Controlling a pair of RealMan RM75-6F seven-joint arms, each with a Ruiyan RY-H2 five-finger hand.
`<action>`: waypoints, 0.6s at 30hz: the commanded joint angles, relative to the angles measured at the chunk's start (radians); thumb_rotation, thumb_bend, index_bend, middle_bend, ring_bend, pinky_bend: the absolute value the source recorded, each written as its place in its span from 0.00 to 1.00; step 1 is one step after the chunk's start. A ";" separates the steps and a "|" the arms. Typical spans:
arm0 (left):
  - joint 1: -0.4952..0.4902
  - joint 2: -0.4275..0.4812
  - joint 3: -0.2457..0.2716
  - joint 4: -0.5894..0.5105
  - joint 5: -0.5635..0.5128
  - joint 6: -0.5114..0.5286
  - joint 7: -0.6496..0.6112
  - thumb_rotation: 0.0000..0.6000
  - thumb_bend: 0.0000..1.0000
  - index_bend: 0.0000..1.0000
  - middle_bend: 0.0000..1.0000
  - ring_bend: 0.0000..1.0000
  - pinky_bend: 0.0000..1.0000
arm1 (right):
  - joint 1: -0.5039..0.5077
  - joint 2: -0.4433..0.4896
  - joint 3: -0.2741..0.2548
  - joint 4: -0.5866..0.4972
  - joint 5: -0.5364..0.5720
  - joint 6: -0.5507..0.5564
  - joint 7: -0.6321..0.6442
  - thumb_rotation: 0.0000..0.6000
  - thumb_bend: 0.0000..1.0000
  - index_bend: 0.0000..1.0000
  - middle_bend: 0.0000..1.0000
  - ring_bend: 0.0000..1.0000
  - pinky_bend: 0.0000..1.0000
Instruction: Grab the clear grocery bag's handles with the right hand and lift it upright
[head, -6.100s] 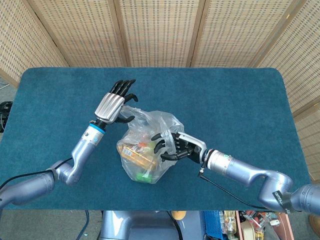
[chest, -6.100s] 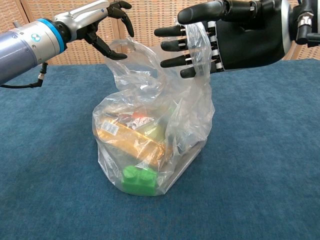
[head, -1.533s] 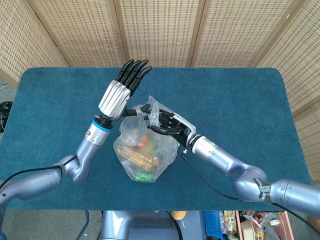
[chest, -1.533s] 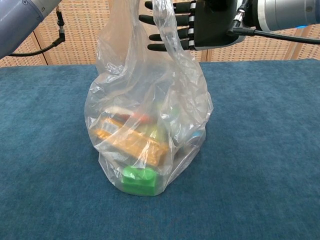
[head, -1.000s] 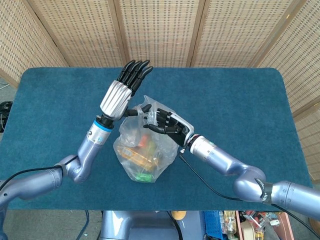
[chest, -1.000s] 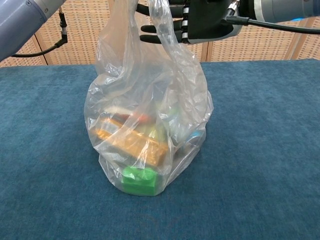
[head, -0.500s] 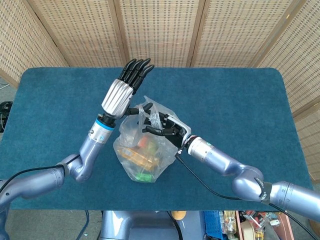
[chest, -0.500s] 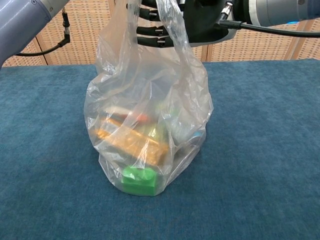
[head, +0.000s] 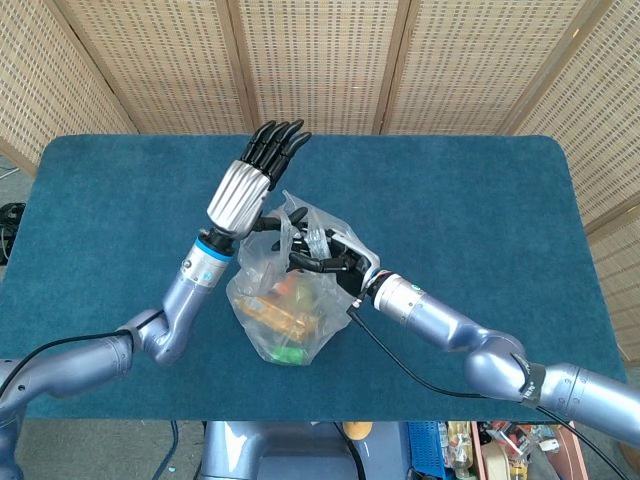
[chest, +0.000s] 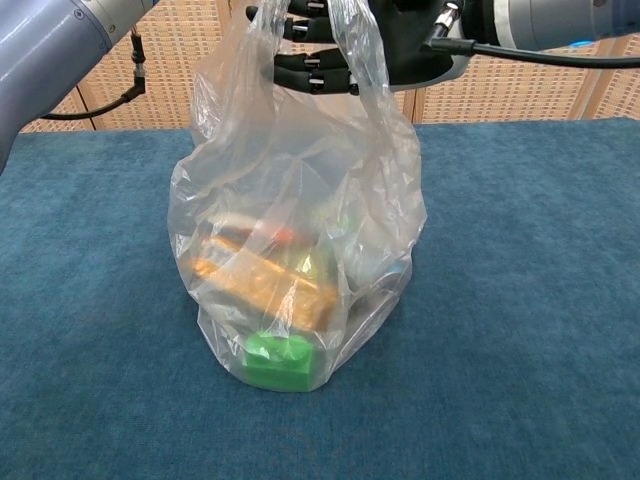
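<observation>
Right hand: the right hand (head: 325, 255) sits at the top of the bag, its dark fingers (chest: 305, 62) reaching leftward through one handle loop; plastic drapes over them. The fingers look only partly curled, and whether they clamp the film I cannot tell.
Left hand: the left hand (head: 245, 185) stands raised just beside the bag's top on its left, silver back toward the head camera, black fingers straight and pressed side by side, pointing up and away; its thumb side meets the bag's other handle, though a grip is not plain.
Bag: the clear grocery bag (chest: 300, 230) stands upright on the table near the middle, its base on the cloth, its handles (chest: 350, 40) drawn up to the right hand at the top edge of the chest view.
Contents: through the film show a green block (chest: 278, 362) at the bottom front, an orange-gold packet (chest: 265, 280) lying across the middle, and something red-orange (head: 292, 287) higher up; the rest is blurred by wrinkles.
In the way: the crumpled plastic crosses only the right hand's fingers in the head view.
Surroundings: a blue cloth-covered table (head: 480, 200), woven screen panels (head: 320, 60) behind it, and a black cable (head: 400, 365) trailing along the right forearm.
</observation>
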 joint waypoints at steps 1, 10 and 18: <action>-0.001 -0.002 0.000 0.001 -0.001 -0.001 -0.002 1.00 0.26 0.00 0.00 0.00 0.00 | -0.008 -0.005 0.011 -0.001 0.011 -0.015 -0.020 1.00 0.39 0.27 0.39 0.20 0.34; -0.003 -0.006 -0.001 0.001 -0.003 -0.003 -0.003 1.00 0.26 0.00 0.00 0.00 0.00 | -0.015 -0.012 0.025 0.004 0.048 -0.050 -0.093 1.00 0.40 0.27 0.38 0.20 0.25; -0.002 0.003 -0.006 -0.010 -0.003 0.002 0.003 1.00 0.26 0.00 0.00 0.00 0.00 | 0.005 -0.026 0.015 0.016 0.118 -0.004 -0.160 1.00 0.40 0.27 0.38 0.19 0.21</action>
